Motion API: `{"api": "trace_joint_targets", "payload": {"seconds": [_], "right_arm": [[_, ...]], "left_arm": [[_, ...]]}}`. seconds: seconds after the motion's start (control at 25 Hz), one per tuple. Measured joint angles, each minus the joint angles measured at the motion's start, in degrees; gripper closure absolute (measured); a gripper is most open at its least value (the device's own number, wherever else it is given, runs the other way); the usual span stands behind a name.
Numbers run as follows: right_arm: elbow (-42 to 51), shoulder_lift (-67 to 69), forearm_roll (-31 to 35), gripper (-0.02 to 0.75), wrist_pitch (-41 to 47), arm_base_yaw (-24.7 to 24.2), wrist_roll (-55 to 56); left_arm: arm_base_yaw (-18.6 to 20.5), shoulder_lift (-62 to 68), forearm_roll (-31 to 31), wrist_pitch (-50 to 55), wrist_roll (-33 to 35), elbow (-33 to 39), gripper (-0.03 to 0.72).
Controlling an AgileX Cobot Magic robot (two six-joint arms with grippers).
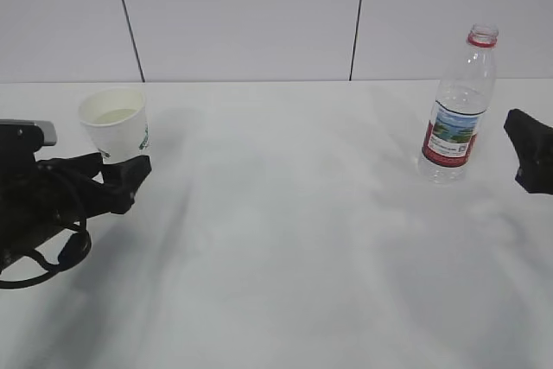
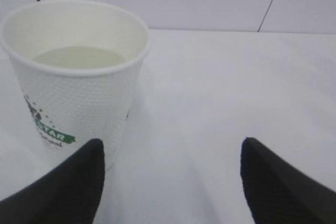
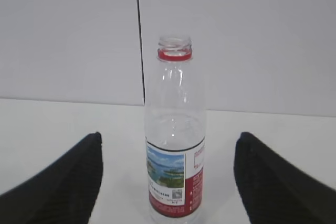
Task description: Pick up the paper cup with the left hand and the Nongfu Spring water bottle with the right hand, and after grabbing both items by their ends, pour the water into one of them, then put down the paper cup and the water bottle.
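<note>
Paper cup (image 1: 114,124) upright at table (image 1: 285,239) left, left gripper (image 1: 121,181) just beside it; uncapped water bottle (image 1: 458,110) upright far right, near right gripper (image 1: 529,155)

A white table (image 1: 285,239) bears a paper cup (image 1: 115,124) and water bottle (image 1: 456,110).

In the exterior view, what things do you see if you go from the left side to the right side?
Left tool → paper cup → Nongfu Spring water bottle → right tool.
</note>
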Motion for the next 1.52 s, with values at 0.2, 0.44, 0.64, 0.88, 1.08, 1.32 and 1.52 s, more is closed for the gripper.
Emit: {"api": "trace_joint_targets", "payload": {"seconds": [0.2, 0.44, 0.64, 0.88, 1.08, 1.32, 1.52], "right_arm": [[-2.74, 0.00, 0.00, 0.152, 0.82, 0.00, 0.24], [-6.22, 0.00, -0.11, 0.153, 3.49, 0.00, 0.59], [-7.79, -0.68, -0.11, 0.153, 5.45, 0.00, 0.72], [-9.57, -1.57, -0.11, 0.153, 8.74, 0.00, 0.72], [-12.85, -2.90, -0.11, 0.152, 11.94, 0.00, 0.72], [-15.18, -3.61, -0.11, 0.152, 15.05, 0.00, 0.72], [-16.78, -6.95, -0.11, 0.153, 19.41, 0.00, 0.72]], "left_arm": [[0.00, -4.84, -0.25, 0.00, 0.00, 1.03, 0.097], [0.00, -10.29, -0.01, 0.00, 0.00, 1.18, 0.097], [0.00, -14.98, 0.09, 2.15, 0.00, 1.18, 0.098], [0.00, -16.24, 0.09, 6.01, 0.00, 1.23, 0.098], [0.00, -17.68, 0.18, 10.80, 0.00, 1.32, 0.101], [0.00, -20.93, -0.96, 15.49, 0.00, 1.37, 0.103], [0.00, -24.88, -1.22, 22.74, 0.00, 1.45, 0.104]]}}
